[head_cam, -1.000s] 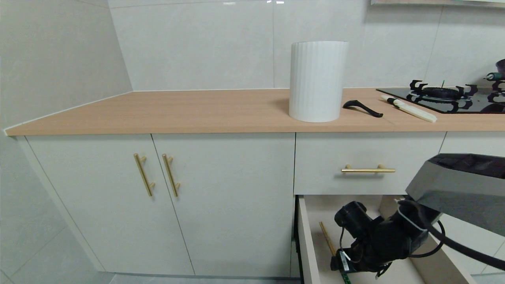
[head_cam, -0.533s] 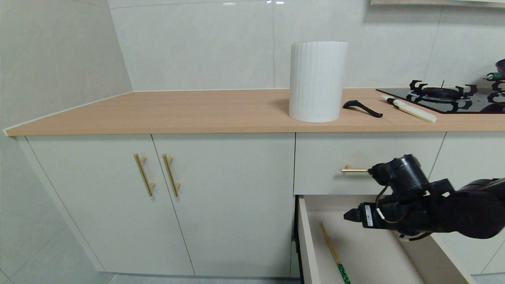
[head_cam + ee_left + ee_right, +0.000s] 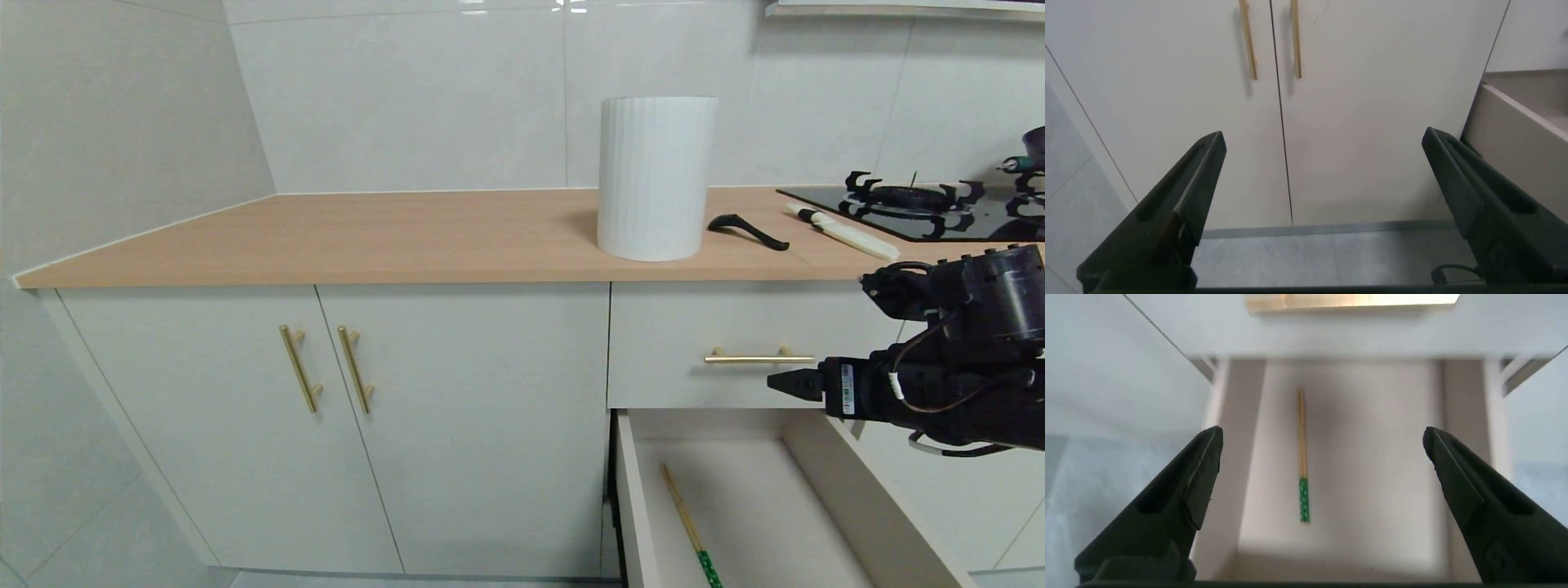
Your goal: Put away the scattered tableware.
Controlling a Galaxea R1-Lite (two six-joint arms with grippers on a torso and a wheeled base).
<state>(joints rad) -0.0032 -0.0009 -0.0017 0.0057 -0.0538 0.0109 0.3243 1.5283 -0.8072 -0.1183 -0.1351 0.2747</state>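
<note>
Right pincer [image 3: 785,384] is lifting out of the open drawer [image 3: 824,482]. A second ago it was sitting low inside; now it is hanging level with the handle of the shut drawer above. Its fingers are spread wide and holding nothing. The chopsticks [image 3: 686,523] are lying on the drawer floor, below the pincer and well apart from it, so that item is reading as put away.

The next pieces are waiting above the pincer on the table [image 3: 408,237]: a black spoon [image 3: 747,230] and, just beside it, a pale knife [image 3: 845,231], both next to a tall white canister [image 3: 655,180]. The arm is probably heading up for one of them. Left pincer [image 3: 1323,140] is also gaping and empty, pointing at the cabinet doors. The head camera is shifting slightly too.
</note>
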